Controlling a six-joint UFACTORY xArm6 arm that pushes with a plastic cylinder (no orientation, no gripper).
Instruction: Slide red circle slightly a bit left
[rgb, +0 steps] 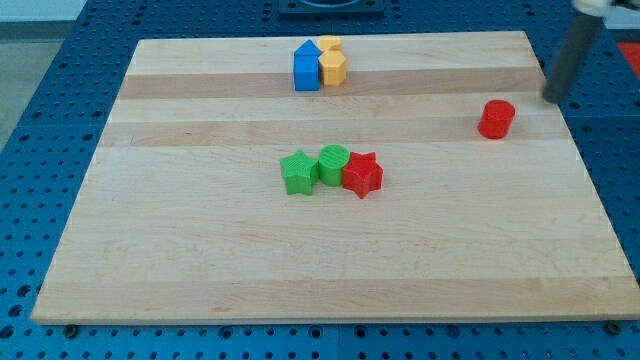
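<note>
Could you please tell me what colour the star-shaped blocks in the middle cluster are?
One star block is green and the other is red, seen plainly in the camera view.

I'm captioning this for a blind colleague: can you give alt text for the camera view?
My tip sits at the wooden board's right edge, just right of and apart from the red circle. Mid-board, a green star, green circle and red star cluster together; near the top, a blue block adjoins two yellow blocks.
</note>
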